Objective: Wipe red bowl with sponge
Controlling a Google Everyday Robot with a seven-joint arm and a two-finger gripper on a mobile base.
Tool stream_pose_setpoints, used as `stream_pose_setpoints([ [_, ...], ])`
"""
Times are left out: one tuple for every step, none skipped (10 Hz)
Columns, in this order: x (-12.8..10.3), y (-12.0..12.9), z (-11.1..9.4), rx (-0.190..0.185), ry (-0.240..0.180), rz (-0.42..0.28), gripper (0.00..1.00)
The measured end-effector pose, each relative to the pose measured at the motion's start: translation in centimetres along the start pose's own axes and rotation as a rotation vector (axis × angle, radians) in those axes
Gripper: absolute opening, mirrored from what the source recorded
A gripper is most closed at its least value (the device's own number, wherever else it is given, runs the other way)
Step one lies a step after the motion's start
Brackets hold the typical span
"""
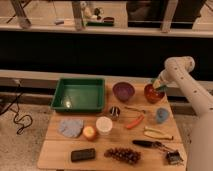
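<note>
We see the red bowl [151,94] upright, mouth up, at the table's [55,150] far right corner, the purple bowl [123,91] just beside it and the blue cup [162,115] nearer. Over its rim hangs the gripper [158,86], pinching the sponge [155,81], whose long axis we cannot tell.

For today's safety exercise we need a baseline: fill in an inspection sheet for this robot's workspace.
Surface: wooden table, crowded.
Job's things: glossy round red bowl at back right; teal-green soft sponge over it, in the gripper.
Clutter: green plastic tray, purple bowl, blue-grey cloth, white cup, dark grapes.
Gripper: gripper above the red bowl's rim, shut on the sponge.
Cables: black cable on floor, left.
Surroundings: dark wall behind.
</note>
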Motion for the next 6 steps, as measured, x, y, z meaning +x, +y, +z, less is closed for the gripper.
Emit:
stream_pose_setpoints([
  [0.16,0.12,0.27,0.007,0.007,-0.002,0.0],
  [0.14,0.27,0.32,0.014,0.011,-0.008,0.0],
  [0.27,0.49,0.45,0.017,0.017,-0.017,0.0],
  [0.45,0.64,0.52,0.018,0.021,-0.023,0.0],
  [0.69,0.76,0.52,0.017,0.024,-0.029,0.0],
  [0.79,1.0,0.55,0.014,0.024,-0.039,0.0],
])
